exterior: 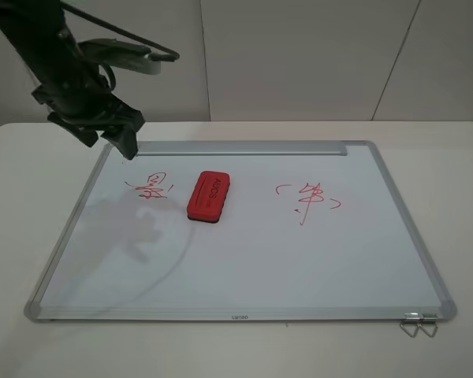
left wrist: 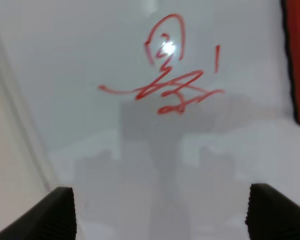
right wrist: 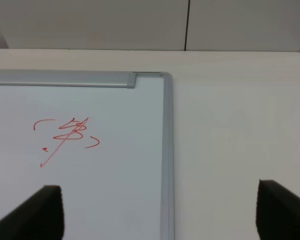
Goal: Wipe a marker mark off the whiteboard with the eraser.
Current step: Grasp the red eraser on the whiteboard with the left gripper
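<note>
The whiteboard [exterior: 260, 264] lies flat on the table. The red eraser [exterior: 210, 195] rests on it left of the middle, lettering up. Just to its left is the marker mark [exterior: 148, 187], a small red scribble with a short stroke beside it. My left gripper [exterior: 124, 142] hangs over the board's far left corner, apart from the eraser. In the left wrist view the left gripper [left wrist: 162, 215] is open with nothing between its fingers, the mark [left wrist: 170, 75] ahead of it and the eraser [left wrist: 297, 60] at the frame's side. My right gripper [right wrist: 160, 210] is open and holds nothing.
A second red scribble between bracket-like curves [exterior: 307, 201] sits on the board's right half, also seen as that scribble [right wrist: 67, 135] in the right wrist view. A metal strip [exterior: 244, 147] runs along the far edge. A binder clip [exterior: 419, 324] hangs at the near right corner.
</note>
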Robot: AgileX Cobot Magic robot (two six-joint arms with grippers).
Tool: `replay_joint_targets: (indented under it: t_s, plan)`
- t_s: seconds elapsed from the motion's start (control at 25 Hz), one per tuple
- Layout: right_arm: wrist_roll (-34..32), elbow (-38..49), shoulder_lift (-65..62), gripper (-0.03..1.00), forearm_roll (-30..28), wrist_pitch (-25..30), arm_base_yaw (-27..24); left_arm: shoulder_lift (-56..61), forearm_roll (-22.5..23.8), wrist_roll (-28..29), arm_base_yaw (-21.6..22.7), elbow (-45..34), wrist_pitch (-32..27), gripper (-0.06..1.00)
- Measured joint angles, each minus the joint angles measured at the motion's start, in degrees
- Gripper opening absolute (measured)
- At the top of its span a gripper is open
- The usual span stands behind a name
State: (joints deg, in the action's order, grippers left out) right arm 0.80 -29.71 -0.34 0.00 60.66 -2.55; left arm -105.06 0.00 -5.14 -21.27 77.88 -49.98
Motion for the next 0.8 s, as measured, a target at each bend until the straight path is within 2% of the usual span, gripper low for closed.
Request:
replay_joint_targets:
  t_s: [0.16,0.36,0.52,0.8]
  plan:
    - [0.00,0.00,0.00,0.70,0.00,0.00,0.00,-8.49,4.65,4.66,-7.85,8.20,-0.83,0.72]
    - [0.00,0.00,0.00,0.70,0.00,0.00,0.00,-13.67,8.39,10.08,-13.81,13.93,0.49,0.72]
    - [0.00,0.00,0.00,0.70,0.00,0.00,0.00,-13.90,8.44,11.67,-15.00,15.42,3.02,0.72]
    - [0.00,0.00,0.00,0.70,0.00,0.00,0.00,-13.90,5.08,13.02,-15.00,15.54,2.96,0.72]
